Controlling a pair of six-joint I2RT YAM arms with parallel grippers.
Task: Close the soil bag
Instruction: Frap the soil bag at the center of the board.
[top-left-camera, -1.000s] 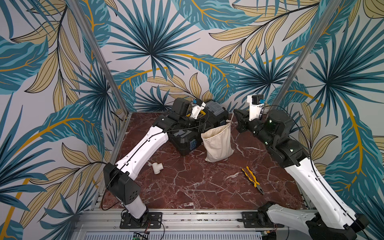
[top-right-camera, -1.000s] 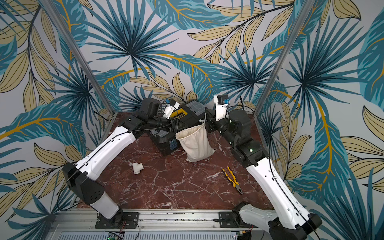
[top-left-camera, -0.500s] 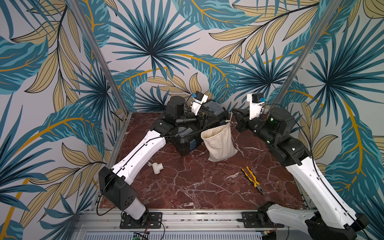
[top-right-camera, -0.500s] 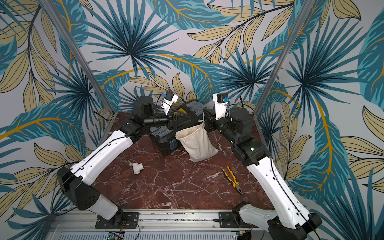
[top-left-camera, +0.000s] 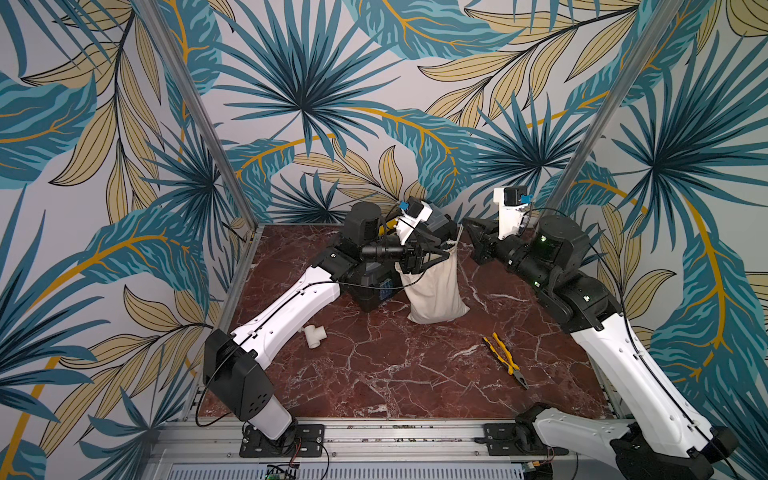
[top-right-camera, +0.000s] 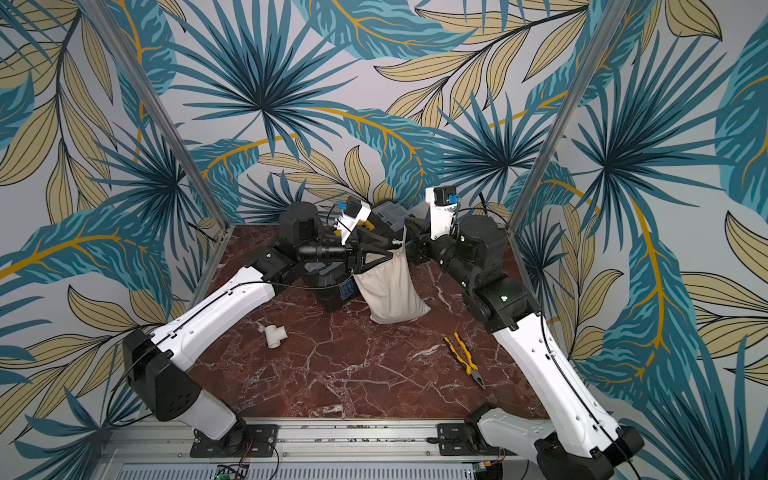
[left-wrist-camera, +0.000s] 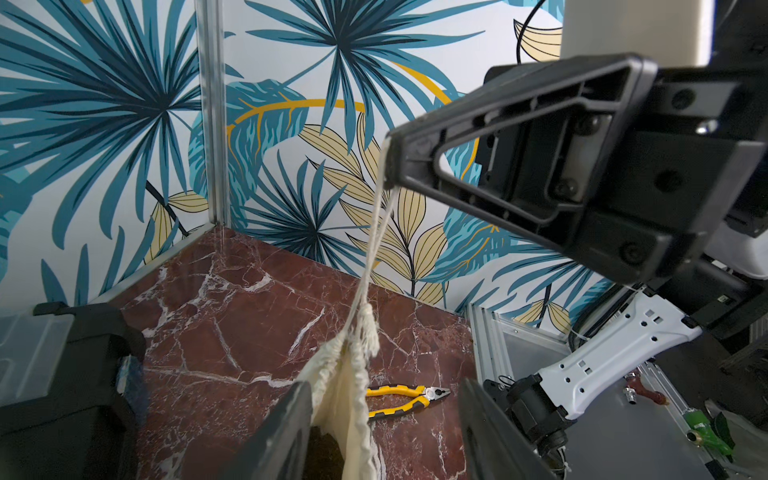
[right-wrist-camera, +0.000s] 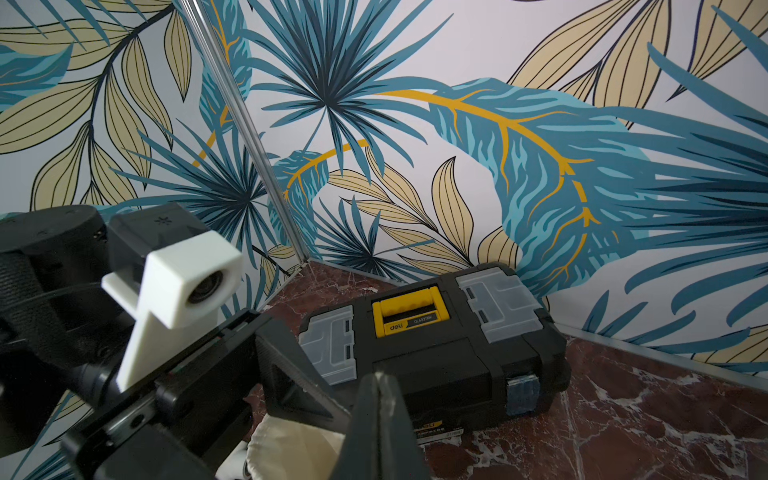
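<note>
The soft cream cloth drawstring soil bag (top-left-camera: 434, 291) is standing upright on the red-brown marble tabletop (top-left-camera: 395, 374), just below the middle of both top views. It is sitting just beside the black plastic toolbox with the yellow handle (right-wrist-camera: 436, 353), which is on its left. The bag's thin white cord (left-wrist-camera: 376, 232) is running from the gathered mouth up to the right gripper (left-wrist-camera: 390, 164), whose jaws are pressing fully together on it. The left gripper (top-right-camera: 388, 249) is reaching in from the left of the frame, its jaws standing apart on either side of the bag's mouth. In the left wrist view the cloth is lying against one finger (left-wrist-camera: 286, 432) and clear of the other, so this gripper is clamping nothing. Well apart at the lower right, yellow-and-black pliers (top-left-camera: 505, 359) are lying flat. At the lower left, a white plastic pipe tee (top-left-camera: 313, 336) is sitting near the left arm.
</note>
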